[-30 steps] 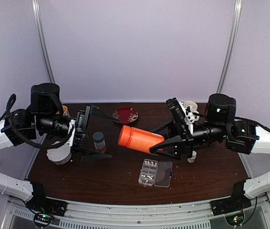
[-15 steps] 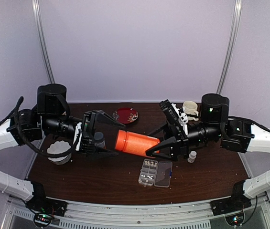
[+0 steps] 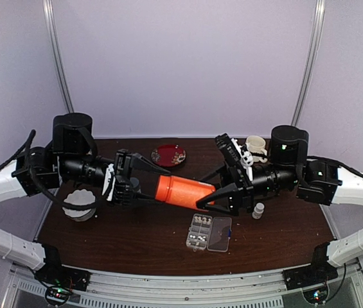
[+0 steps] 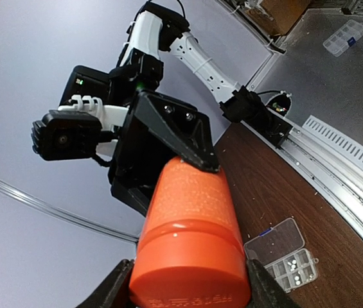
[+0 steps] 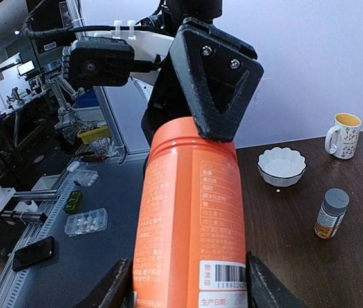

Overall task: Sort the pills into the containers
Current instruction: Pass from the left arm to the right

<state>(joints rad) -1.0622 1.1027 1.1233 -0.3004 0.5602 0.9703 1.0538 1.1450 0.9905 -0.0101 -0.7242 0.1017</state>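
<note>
While left pincer (image 3: pixel 160 186) and right pincer (image 3: pixel 202 192) clamp it, cylindrical orange bottle (image 3: pixel 181 190) gleams.

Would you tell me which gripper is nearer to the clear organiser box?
Right. The right gripper, holding the orange bottle, hangs just beyond the organiser box; the left gripper, at the bottle's cap, is farther away to the box's left.

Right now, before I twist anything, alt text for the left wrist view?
An orange bottle fills the foreground, cap end toward the camera between the fingers of the left gripper, its far end clamped by the right gripper. Below right, the open organiser box lies on the dark table, pills in some compartments.
</note>
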